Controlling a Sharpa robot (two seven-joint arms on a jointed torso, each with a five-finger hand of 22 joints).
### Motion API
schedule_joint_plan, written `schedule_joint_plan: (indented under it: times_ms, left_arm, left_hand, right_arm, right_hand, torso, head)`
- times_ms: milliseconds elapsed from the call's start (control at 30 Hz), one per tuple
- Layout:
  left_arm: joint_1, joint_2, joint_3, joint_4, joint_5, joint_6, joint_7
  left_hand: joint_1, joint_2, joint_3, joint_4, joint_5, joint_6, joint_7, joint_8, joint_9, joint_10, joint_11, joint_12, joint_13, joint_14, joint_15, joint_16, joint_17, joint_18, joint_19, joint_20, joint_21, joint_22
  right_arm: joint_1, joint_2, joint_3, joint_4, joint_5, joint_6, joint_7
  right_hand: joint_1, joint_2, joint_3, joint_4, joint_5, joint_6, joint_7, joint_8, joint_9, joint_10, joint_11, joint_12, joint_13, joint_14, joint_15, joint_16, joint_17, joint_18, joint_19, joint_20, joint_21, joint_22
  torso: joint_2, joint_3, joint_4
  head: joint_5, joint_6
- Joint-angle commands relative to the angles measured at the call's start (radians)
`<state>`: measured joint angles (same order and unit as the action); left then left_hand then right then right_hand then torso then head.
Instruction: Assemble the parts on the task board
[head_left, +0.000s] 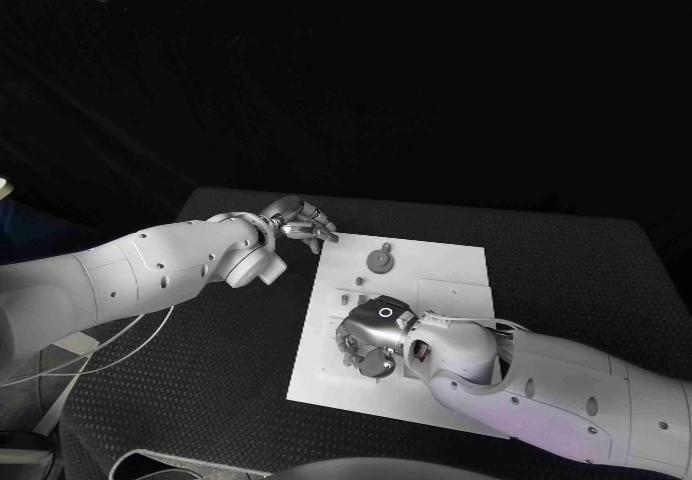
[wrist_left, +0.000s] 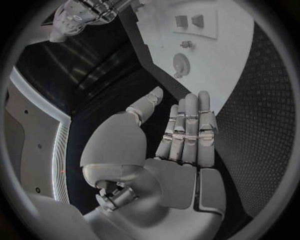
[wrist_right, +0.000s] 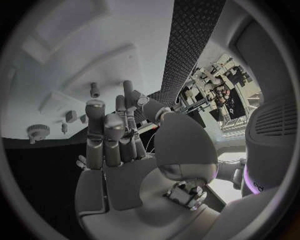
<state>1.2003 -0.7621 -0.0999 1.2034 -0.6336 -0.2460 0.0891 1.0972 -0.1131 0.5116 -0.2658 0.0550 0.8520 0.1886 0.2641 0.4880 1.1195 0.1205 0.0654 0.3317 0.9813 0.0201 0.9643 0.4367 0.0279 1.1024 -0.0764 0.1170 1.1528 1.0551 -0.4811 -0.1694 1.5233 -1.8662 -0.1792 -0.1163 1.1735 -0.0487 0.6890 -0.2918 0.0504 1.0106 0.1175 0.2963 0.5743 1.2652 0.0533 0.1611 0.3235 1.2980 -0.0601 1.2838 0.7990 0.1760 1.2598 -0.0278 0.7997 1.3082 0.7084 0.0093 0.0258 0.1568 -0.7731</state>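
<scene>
The white task board (head_left: 440, 300) lies in the middle of the black table. A grey gear (head_left: 379, 260) lies flat near its far left corner, also visible in the left wrist view (wrist_left: 181, 63) and the right wrist view (wrist_right: 37, 131). Small grey parts (head_left: 352, 295) stand along the board's left side, with a short peg (wrist_right: 94, 90) among them. My right hand (head_left: 372, 338) hovers over the board's near left part, its fingers (wrist_right: 105, 131) curled and gripping something. My left hand (head_left: 300, 225) hangs just off the board's far left corner, fingers (wrist_left: 187, 130) straight and empty.
Two small square blocks (wrist_left: 189, 21) sit on the board on the near side of the gear. Black textured table (head_left: 577, 270) surrounds the board on all sides. The right forearm (head_left: 577, 390) covers the board's near right corner.
</scene>
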Motion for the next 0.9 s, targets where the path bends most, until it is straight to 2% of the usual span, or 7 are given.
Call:
schedule_joint_plan:
  times_ms: [33, 233, 467, 900]
  left_arm:
    - [0.002, 0.002, 0.001, 0.001, 0.006, 0.01, 0.005]
    - [0.002, 0.001, 0.001, 0.001, 0.006, 0.01, 0.004]
    - [0.002, -0.001, 0.001, 0.002, 0.006, 0.01, 0.004]
    - [0.002, -0.002, 0.001, 0.002, 0.006, 0.011, 0.004]
  left_hand:
    - [-0.006, 0.0, -0.004, 0.002, -0.002, -0.007, 0.001, 0.005, -0.001, 0.0, 0.006, 0.005, 0.001, -0.001, 0.0, -0.006, 0.001, 0.012, 0.005, -0.002, -0.004, -0.001]
    - [-0.006, 0.0, -0.004, 0.002, -0.002, -0.007, 0.001, 0.005, -0.002, 0.0, 0.006, 0.005, 0.001, -0.001, 0.0, -0.006, 0.002, 0.012, 0.006, -0.002, -0.004, -0.001]
    - [-0.006, 0.0, -0.004, 0.002, -0.002, -0.007, 0.001, 0.005, -0.002, 0.0, 0.006, 0.005, 0.002, -0.001, 0.0, -0.006, 0.002, 0.012, 0.005, -0.002, -0.005, -0.001]
    - [-0.006, 0.0, -0.004, 0.002, -0.002, -0.007, 0.001, 0.006, -0.002, 0.0, 0.006, 0.005, 0.002, -0.001, 0.0, -0.007, 0.002, 0.012, 0.006, -0.002, -0.005, -0.001]
  right_arm:
    - [-0.003, -0.001, -0.002, -0.001, -0.023, -0.013, 0.001]
    - [-0.005, -0.005, -0.002, 0.005, -0.028, -0.029, -0.002]
    - [-0.005, -0.008, -0.002, 0.003, -0.03, -0.012, -0.004]
    - [-0.005, -0.009, -0.001, 0.0, -0.05, -0.009, -0.014]
  right_hand:
    - [0.007, 0.014, 0.004, -0.001, 0.003, 0.01, 0.001, 0.003, 0.012, 0.046, -0.016, 0.002, 0.001, -0.009, -0.014, 0.003, 0.0, 0.086, -0.002, -0.003, 0.002, 0.02]
    - [0.008, 0.014, 0.004, -0.001, 0.003, 0.011, 0.0, 0.004, 0.012, 0.047, -0.016, 0.002, 0.002, -0.009, -0.014, 0.003, 0.0, 0.086, -0.002, -0.003, 0.003, 0.02]
    - [0.009, 0.013, 0.004, -0.001, 0.003, 0.011, 0.0, 0.004, 0.012, 0.047, -0.016, 0.002, 0.002, -0.009, -0.014, 0.003, 0.0, 0.086, -0.002, -0.003, 0.003, 0.02]
    - [0.009, 0.012, 0.004, -0.001, 0.003, 0.012, 0.0, 0.004, 0.012, 0.047, -0.017, 0.001, 0.003, -0.009, -0.014, 0.003, 0.0, 0.086, -0.002, -0.003, 0.003, 0.02]
  torso:
    - [-0.001, -0.0005, 0.001]
    - [0.0, -0.0006, 0.0014]
    - [0.0, -0.0019, 0.0003]
    - [0.0, -0.0007, 0.0007]
  head:
    - [0.001, -0.001]
    - [0.001, -0.002]
    - [0.001, -0.001]
    - [0.0, -0.001]
